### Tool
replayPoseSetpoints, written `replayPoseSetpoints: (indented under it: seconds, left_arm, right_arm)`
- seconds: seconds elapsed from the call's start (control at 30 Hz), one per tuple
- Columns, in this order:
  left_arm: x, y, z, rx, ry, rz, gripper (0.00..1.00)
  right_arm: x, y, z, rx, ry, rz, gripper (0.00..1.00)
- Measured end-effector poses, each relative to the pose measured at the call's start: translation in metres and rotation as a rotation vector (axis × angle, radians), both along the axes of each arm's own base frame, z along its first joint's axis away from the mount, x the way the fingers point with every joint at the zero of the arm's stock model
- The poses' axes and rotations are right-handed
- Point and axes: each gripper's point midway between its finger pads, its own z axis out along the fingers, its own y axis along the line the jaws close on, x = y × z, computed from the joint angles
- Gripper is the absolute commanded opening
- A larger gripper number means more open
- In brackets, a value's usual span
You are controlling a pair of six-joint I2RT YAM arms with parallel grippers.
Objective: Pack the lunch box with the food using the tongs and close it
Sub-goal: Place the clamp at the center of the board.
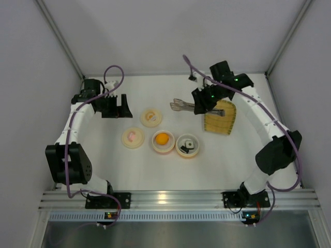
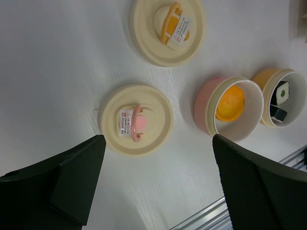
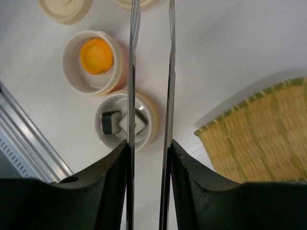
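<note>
1. Sushi cup (image 3: 111, 101), nearest the bases: two sushi (image 3: 111, 122) pieces inside, uncovered. Risk: tipped or shoved by a low sweep of the tong arms above it.
2. Pink cup (image 3: 72, 79), just beside: ball (image 3: 96, 55) inside, uncovered. Risk: ball rolling off if the cup is knocked.
3. Pink lid (image 2: 136, 120), left of the cups, flat on the table, knob up. Risk: sliding away instead of lifting; landing skewed on a rim.
4. Mat (image 3: 259, 134), right side, beneath the right wrist.
5. Orange lid (image 2: 167, 28), farther back, knob up. Same risk; also a swap with the wrong cup.
6. Tongs (image 3: 169, 72), clamped across both arms by right gripper (image 3: 148, 146): arms narrowly apart, nothing between them. Risk: twisting in the grip under squeeze.
7. Left gripper (image 2: 158, 143), spread wide, holding nothing. Risk: clipping a lid when reaching.
</note>
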Motion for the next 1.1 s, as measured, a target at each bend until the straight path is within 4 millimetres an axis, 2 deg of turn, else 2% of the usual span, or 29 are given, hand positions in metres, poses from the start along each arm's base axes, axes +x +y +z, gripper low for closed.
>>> replayPoseSetpoints:
  seconds: [0.1,0.2,0.33,0.43,0.63,0.73,0.8,0.97,1.1]
  left_arm:
    - [-0.001,0.002,0.005,0.013,-0.019,-0.004,0.98]
    - [-0.003,0.002,0.010,0.020,-0.039,-0.007,0.98]
    - [-0.003,0.003,0.012,0.024,-0.049,-0.014,0.98]
    - [-0.003,0.003,0.012,0.026,-0.051,-0.016,0.98]
    - [-0.003,0.003,0.012,0.025,-0.052,-0.017,0.98]
    - [-0.003,0.003,0.012,0.026,-0.052,-0.018,0.98]
    - [-0.003,0.003,0.012,0.027,-0.053,-0.019,0.98]
    - [-0.003,0.003,0.012,0.028,-0.053,-0.020,0.98]
    - [-0.003,0.003,0.012,0.028,-0.053,-0.020,0.98]
  right_arm:
    - [0.029,-0.047,0.019,0.069,-0.049,-0.176,0.37]
    - [0.042,-0.108,0.020,0.103,-0.065,-0.366,0.37]
    - [0.040,-0.179,0.009,0.101,-0.054,-0.564,0.37]
    - [0.036,-0.224,-0.003,0.083,-0.044,-0.670,0.37]
    - [0.025,-0.296,-0.026,0.013,-0.033,-0.818,0.37]
    - [0.024,-0.324,-0.044,-0.044,-0.021,-0.866,0.37]
    - [0.023,-0.335,-0.062,-0.079,0.004,-0.884,0.37]
    - [0.026,-0.347,-0.102,-0.125,0.075,-0.902,0.38]
    - [0.035,-0.354,-0.116,-0.134,0.078,-0.918,0.40]
